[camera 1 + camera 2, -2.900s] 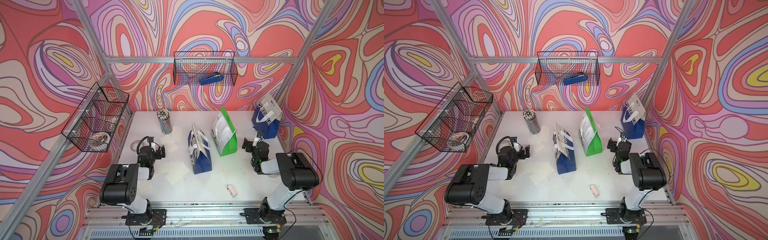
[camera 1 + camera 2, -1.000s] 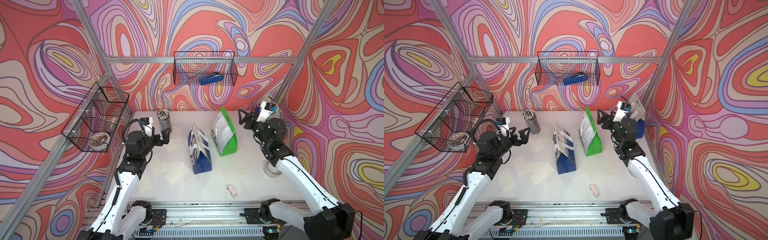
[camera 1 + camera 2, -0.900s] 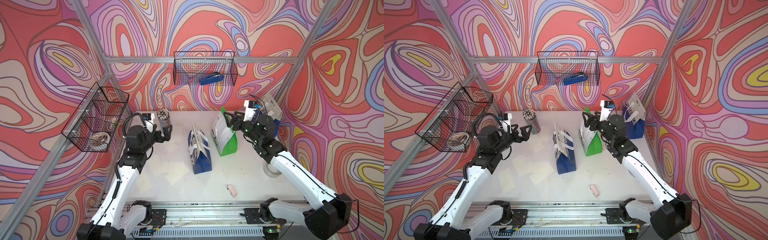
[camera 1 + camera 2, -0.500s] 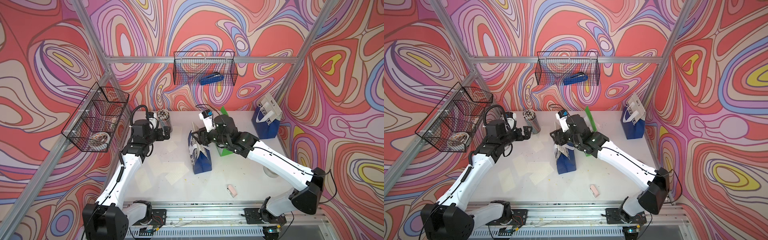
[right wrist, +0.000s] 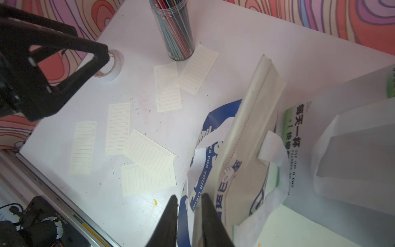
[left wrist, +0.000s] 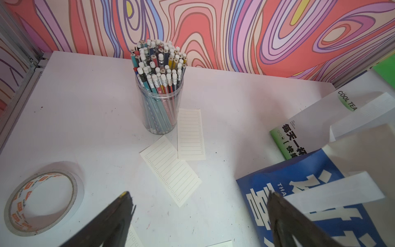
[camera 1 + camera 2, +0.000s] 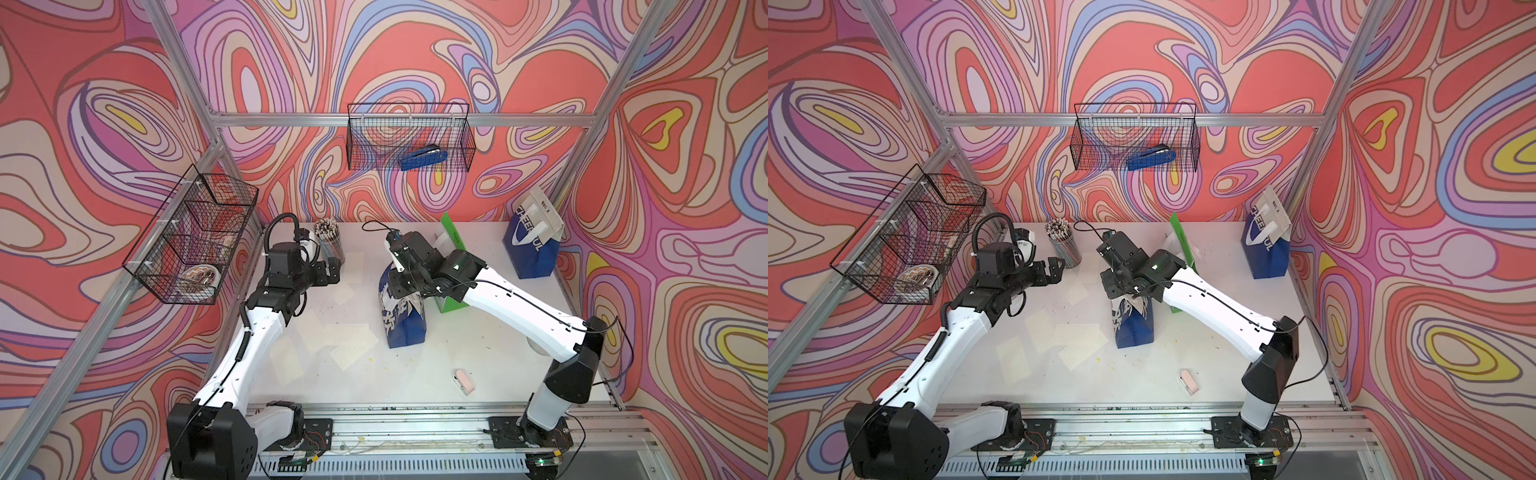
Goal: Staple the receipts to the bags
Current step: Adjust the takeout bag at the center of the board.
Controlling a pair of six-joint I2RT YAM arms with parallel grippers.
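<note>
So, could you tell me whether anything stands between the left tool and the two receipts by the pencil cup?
Nothing visible does. The left tool hangs open near the two receipts, which lie flat and uncovered; the pencil cup stands beyond them and the tape roll off to one side.

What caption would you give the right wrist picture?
Right gripper, jaws astride the blue bag, beside scattered receipts.

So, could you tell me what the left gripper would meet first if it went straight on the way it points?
Probably the slanted receipt lying on the table just short of the pencil cup; the left gripper points down at it, jaws open. Depth is unclear.
</note>
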